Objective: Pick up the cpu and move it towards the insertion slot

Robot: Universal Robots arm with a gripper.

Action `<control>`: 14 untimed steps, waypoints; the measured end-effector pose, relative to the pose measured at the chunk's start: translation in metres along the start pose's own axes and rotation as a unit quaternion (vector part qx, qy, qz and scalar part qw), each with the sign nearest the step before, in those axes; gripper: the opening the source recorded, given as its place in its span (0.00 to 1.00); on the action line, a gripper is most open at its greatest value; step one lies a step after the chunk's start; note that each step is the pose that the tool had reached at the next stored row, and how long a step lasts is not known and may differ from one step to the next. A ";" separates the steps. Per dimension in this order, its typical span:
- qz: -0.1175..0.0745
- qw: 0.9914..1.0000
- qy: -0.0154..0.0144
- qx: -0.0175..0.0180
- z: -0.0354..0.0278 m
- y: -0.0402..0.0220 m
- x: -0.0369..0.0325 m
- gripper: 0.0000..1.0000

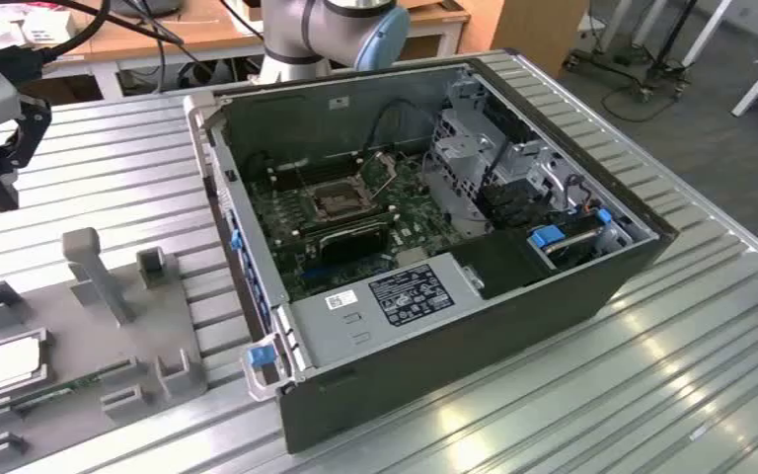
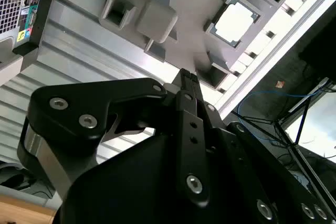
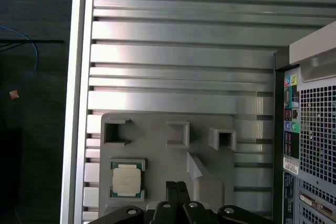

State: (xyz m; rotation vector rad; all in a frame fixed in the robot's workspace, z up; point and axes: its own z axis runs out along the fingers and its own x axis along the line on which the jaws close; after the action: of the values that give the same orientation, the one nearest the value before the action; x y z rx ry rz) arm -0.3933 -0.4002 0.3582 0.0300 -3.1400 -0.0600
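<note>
One small square silvery cpu sits in a recess of the grey plastic tray, below the jaws and off to one side, not touching. Jaws pressed together, empty. My read: centre over the chip, square to its edges, part before descending. Silver-framed insertion slot lies well apart from the jaws.

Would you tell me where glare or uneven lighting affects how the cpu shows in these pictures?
In the second wrist view glare washes the cpu to white; in the first wrist view the cpu is evenly lit, its metal top distinct from its green edge; in the exterior view bright reflections streak the metal table.
</note>
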 end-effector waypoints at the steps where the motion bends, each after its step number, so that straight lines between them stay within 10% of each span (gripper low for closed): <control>1: 0.000 1.000 0.000 0.000 0.0000 0.0000 0.0000 0.11; 14: 0.000 1.000 0.000 0.000 -0.0001 -0.0024 0.0004 0.11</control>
State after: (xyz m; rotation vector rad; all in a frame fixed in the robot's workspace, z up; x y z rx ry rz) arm -0.3937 -0.4026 0.3582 0.0301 -3.1401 -0.0601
